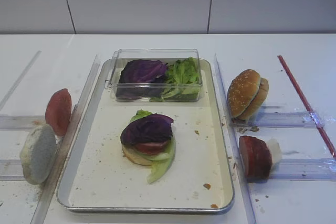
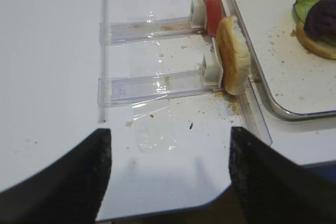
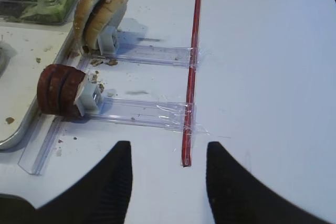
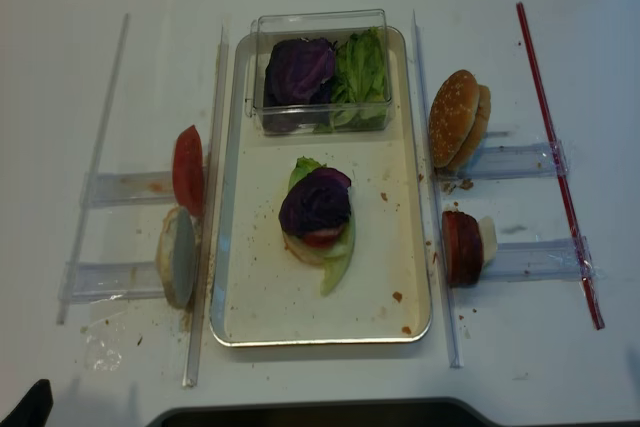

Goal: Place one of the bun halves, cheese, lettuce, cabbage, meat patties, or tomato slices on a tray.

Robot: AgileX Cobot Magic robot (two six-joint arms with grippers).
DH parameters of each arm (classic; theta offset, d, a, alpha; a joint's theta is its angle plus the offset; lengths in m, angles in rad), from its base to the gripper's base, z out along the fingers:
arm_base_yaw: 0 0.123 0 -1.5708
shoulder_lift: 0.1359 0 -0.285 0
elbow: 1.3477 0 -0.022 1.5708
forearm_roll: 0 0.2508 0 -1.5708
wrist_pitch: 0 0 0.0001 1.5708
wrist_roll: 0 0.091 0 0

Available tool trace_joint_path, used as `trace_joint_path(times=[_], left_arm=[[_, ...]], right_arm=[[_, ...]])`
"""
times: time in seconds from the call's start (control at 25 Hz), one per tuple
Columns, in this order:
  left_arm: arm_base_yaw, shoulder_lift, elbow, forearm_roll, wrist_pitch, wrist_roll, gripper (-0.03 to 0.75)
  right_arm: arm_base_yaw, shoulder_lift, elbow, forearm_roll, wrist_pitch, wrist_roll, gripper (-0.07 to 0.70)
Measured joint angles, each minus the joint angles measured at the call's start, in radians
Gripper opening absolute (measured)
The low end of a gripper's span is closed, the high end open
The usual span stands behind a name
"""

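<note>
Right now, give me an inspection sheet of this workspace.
Surface: white table, crumbs near the holders.
Job's things: tray holds a stack of bun, tomato and lettuce, topped with cabbage; bun halves and meat patties stand in holders right of the tray; tomato slices and another bun half stand left of it.
Clutter: clear box at the tray's far end with purple and green leaves; red strip taped at right.
Grippers: left gripper open, empty; right gripper open, empty.
Cables: nothing seen.
Surroundings: pale panelled wall.
</note>
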Motion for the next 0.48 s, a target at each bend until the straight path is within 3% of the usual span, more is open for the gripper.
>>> trace_joint_path(times=[0.48], left_arm=[[0.0, 0.0, 0.0, 0.0, 0.0, 0.0, 0.439]], right_arm=[[0.0, 0.0, 0.0, 0.0, 0.0, 0.0, 0.343]])
